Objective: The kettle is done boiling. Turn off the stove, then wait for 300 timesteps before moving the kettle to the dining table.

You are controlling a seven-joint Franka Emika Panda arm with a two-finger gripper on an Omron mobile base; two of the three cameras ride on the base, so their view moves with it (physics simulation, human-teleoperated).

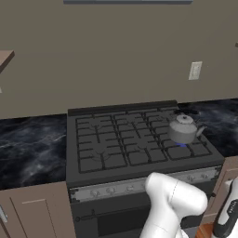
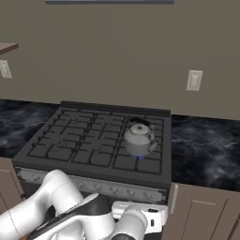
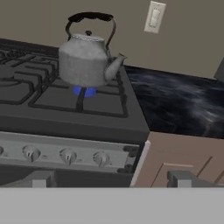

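Observation:
The silver-grey kettle [image 1: 183, 129] [image 2: 139, 137] [image 3: 87, 57] stands upright on the stove's [image 1: 125, 139] [image 2: 93, 140] right-hand burner, spout toward the right counter. A small blue flame [image 3: 85, 91] burns under it. The silver knob strip [image 3: 68, 155] runs along the stove front, with three knobs in the hand view. My gripper [image 3: 113, 180] is open, its fingertips [image 3: 41, 179] spread wide. It is low in front of the stove's right end, short of the knobs and touching nothing. The dining table is out of view.
Black marble counters [image 1: 28, 148] [image 2: 206, 145] flank the stove over brown cabinets [image 3: 183, 162]. A wall outlet [image 1: 195, 70] sits behind the right counter. A brown shelf edge [image 1: 5, 58] juts out at the upper left.

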